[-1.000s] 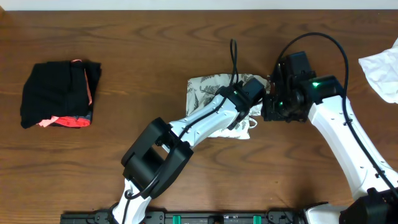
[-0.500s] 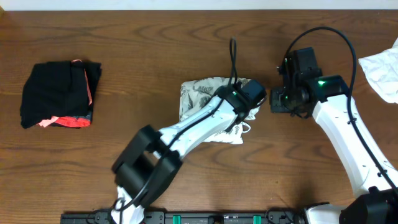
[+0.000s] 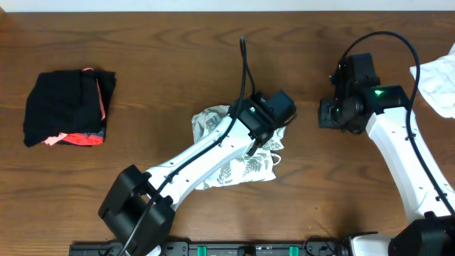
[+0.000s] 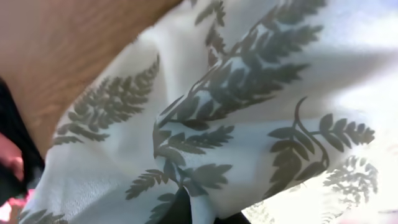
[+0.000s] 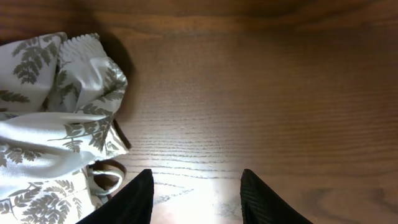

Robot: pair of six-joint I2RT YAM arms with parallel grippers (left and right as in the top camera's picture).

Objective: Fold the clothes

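Left gripper [image 3: 274,115] sits on the bunched thin white fern-print fabric dress [image 3: 234,162] at the middle of the worktop [image 3: 178,57], likely gathering it; its jaws are closed on the fabric. Right gripper [image 5: 196,182] hangs clear, jaws apart.

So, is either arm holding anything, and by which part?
Right fingers are open, holding nothing. Left gripper is over the fern-print dress's far right corner; it holds the fabric there.

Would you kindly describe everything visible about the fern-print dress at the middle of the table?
The dress is thin white fabric printed all over with grey-green fern leaves, crumpled into a loose bundle on the wooden table. A thin white strap loops out at its right edge. The left hand sits over its upper right part; its jaws are closed on the fabric. The open right hand is clear of it.
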